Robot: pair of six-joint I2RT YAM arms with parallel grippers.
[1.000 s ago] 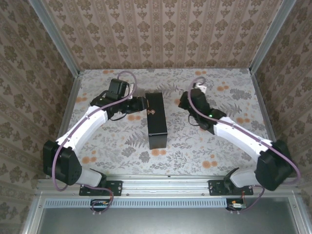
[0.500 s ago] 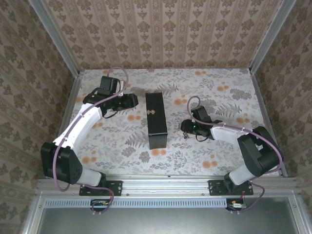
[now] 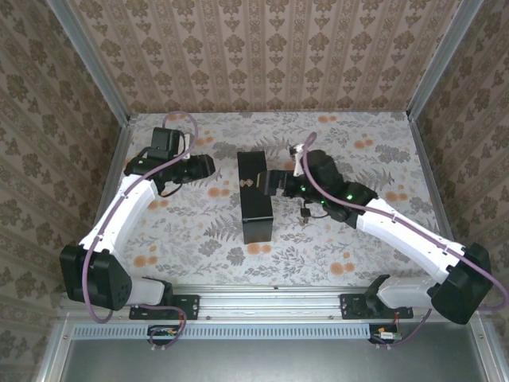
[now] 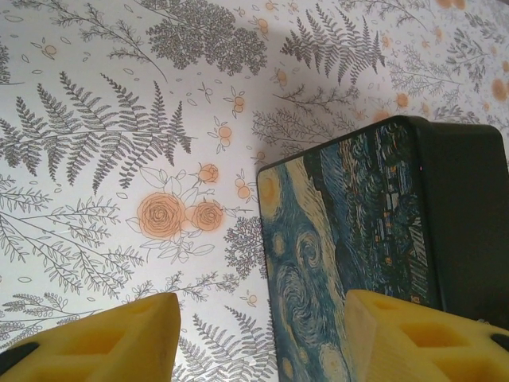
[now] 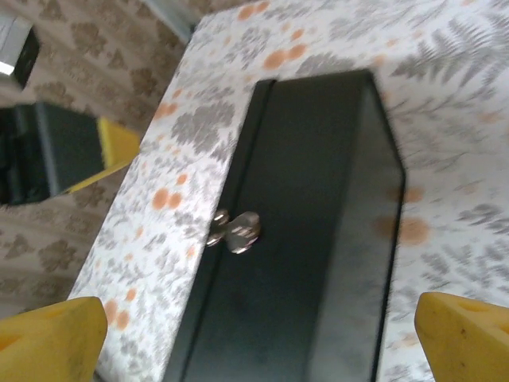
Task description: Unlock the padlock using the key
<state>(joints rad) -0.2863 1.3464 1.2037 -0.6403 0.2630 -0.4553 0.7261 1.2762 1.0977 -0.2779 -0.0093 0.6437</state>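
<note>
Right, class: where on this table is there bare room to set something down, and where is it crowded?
Free: the near strip of table between box and front rail; the far strip along the back wall. Crowded: beside the box, at the left gripper and right gripper.

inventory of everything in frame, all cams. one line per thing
dark rectangular box with a blue-and-yellow swirl painting on its side: 1, black top, mid-table between the arms
small silvery metal piece: 1, silver, on the box's long top edge; latch or lock, cannot tell
small dark item: 1, black, on the cloth right of the box; too small to identify
floral tablecloth: 1, white with grey ferns and orange flowers, covers the table
patterned walls: 3, brown; left, back, right
left claw: 1, yellow fingers, open, left of the box
right claw: 1, yellow fingers, wide open, at the box's right side
</note>
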